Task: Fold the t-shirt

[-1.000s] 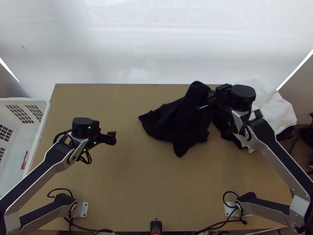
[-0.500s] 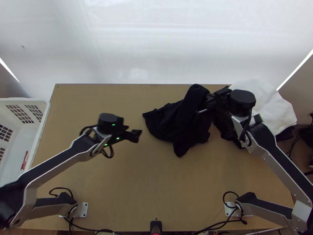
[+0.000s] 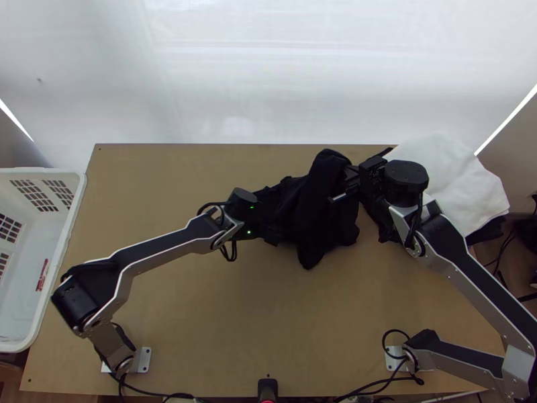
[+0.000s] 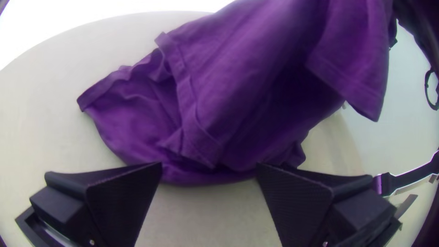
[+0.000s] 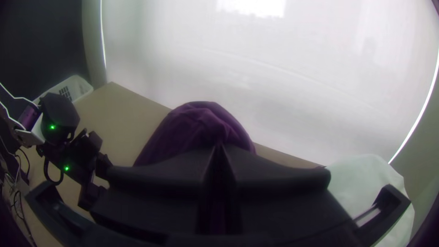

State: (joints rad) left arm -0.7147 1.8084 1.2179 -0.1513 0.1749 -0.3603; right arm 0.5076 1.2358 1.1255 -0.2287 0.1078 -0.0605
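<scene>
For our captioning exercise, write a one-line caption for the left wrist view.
The left gripper, jaws open, at the edge of the bunched t-shirt.

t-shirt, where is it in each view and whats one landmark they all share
Top view: the t-shirt lies bunched right of the middle of the table, partly raised at the right gripper.
Left wrist view: the t-shirt is ahead of the left gripper, whose jaws are open.
Right wrist view: a raised part of it shows just beyond the closed jaws.
Shared landmark: the light tabletop.
</scene>
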